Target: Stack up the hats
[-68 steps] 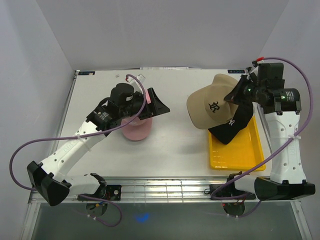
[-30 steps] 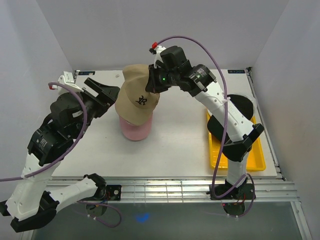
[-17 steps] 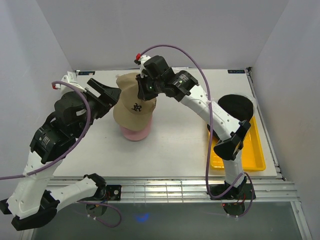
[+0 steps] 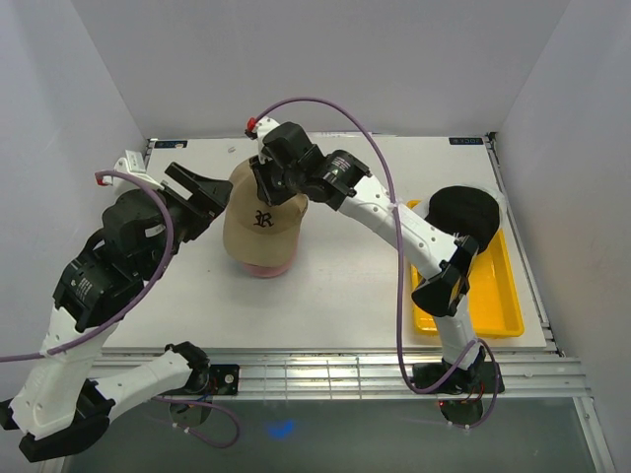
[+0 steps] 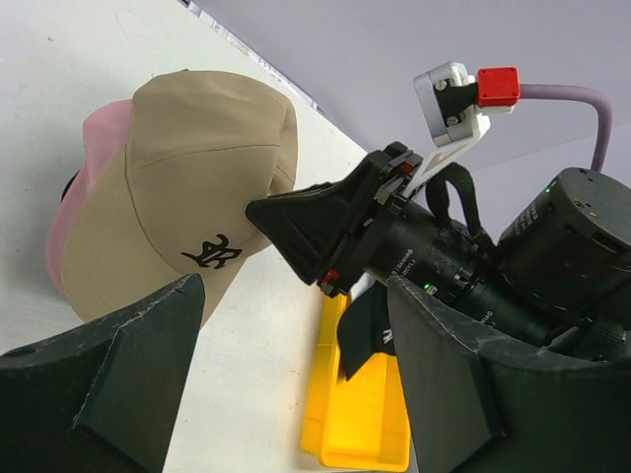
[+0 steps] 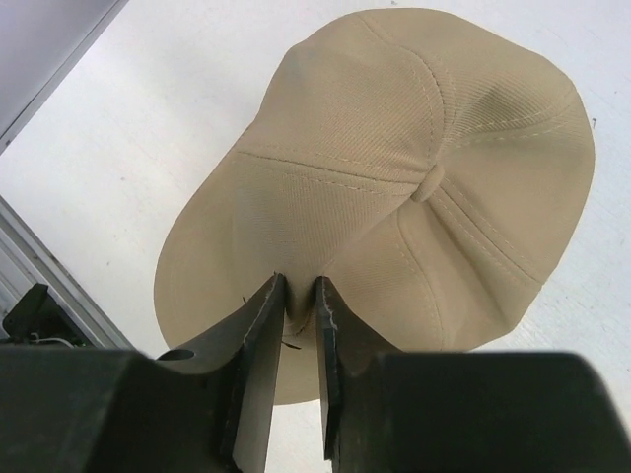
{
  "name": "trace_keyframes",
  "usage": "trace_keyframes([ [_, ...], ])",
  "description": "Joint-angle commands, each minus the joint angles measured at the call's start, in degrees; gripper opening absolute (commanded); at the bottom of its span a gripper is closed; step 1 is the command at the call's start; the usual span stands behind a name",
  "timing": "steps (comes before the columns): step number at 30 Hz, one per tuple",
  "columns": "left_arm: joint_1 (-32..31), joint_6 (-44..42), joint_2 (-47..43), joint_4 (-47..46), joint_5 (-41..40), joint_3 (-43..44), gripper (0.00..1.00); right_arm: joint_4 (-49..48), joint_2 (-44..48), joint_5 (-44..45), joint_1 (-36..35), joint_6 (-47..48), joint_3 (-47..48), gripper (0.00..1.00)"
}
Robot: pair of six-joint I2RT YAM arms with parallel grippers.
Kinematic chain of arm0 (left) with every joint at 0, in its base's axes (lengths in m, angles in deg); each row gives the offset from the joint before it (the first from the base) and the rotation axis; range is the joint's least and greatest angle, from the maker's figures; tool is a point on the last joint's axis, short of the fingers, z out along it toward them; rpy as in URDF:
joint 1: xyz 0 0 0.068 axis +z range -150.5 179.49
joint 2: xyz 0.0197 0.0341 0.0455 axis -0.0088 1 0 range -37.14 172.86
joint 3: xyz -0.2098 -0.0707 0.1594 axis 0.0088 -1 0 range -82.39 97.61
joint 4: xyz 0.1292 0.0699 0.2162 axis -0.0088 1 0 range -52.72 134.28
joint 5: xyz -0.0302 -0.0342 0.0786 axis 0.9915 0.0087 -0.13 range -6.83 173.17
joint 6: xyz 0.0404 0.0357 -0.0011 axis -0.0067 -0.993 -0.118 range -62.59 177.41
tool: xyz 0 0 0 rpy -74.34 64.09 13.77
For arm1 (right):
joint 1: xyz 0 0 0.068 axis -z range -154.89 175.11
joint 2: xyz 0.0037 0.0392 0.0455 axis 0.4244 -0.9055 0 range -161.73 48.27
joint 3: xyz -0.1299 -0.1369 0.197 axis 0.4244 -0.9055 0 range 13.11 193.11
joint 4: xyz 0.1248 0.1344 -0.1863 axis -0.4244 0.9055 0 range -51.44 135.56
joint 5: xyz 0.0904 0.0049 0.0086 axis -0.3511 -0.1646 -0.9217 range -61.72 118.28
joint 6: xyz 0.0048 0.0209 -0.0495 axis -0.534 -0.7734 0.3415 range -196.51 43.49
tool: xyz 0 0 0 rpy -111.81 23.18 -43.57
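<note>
Table (image 4: 345, 286): tan cap (image 4: 258, 222) atop pink cap (image 5: 87, 163); right fingers (image 6: 258, 355) pinch its crown; left fingers (image 5: 113, 394) wide, empty.

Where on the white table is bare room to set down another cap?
The widest bare patch of the white table lies between the tan fabric baseball cap, stacked on the pink fabric cap, and the yellow plastic tray, toward the near edge. It is crowded around that stack, with the left gripper and right gripper at it.
</note>
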Motion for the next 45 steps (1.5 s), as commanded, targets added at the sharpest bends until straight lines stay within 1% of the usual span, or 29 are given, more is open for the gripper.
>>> trace_keyframes([
  [1,-0.04,1.01,-0.90,1.12,-1.31,0.39,0.85,-3.86,-1.11,1.89,-0.85,1.50,0.00,0.25],
  [3,-0.04,1.10,-1.07,1.30,-1.40,0.13,0.85,-4.65,-1.11,2.59,-1.20,1.77,-0.88,0.25],
  [6,-0.04,1.10,-1.08,1.21,-1.40,-0.05,0.85,-5.27,-1.28,2.94,-1.65,2.12,-1.67,0.30],
  [7,-0.04,1.19,-1.16,1.30,-1.40,-0.13,0.85,-5.27,-1.37,3.29,-1.91,2.21,-1.68,0.34],
  [9,-0.04,1.19,-1.08,1.30,-1.48,-0.40,0.85,-5.27,-1.46,3.56,-2.00,2.38,-1.76,0.36],
  [10,-0.04,1.19,-1.08,1.30,-1.48,-0.49,0.85,-5.44,-1.46,3.56,-2.09,2.47,-1.94,0.40],
  [11,-0.04,1.27,-1.16,1.30,-1.57,-0.57,0.85,-5.53,-1.46,3.65,-2.17,2.47,-2.29,0.42],
  [16,-0.04,1.71,-1.34,1.30,-1.66,-1.63,0.85,-5.97,-1.46,3.74,-2.44,2.91,-3.26,0.48],
  [21,0.05,2.42,-1.95,1.30,-1.92,-2.68,0.85,-6.50,-0.94,4.08,-2.70,3.09,-4.57,0.52],
  [26,-0.04,3.21,-2.13,1.30,-2.19,-3.56,0.85,-8.08,1.61,4.17,-2.88,3.61,-7.04,0.59],
  [33,-0.04,3.21,-1.17,0.77,-2.54,-3.13,0.85,-9.31,3.90,4.70,-2.97,4.14,-8.09,0.64],
  [40,0.05,3.56,-0.81,0.77,-3.33,-3.04,0.86,-11.33,5.48,3.38,-2.97,4.05,-9.58,0.68],
  [45,-0.04,4.88,1.03,2.70,-5.61,-2.16,0.86,-11.69,6.10,3.82,-2.97,4.14,-9.24,0.70],
])
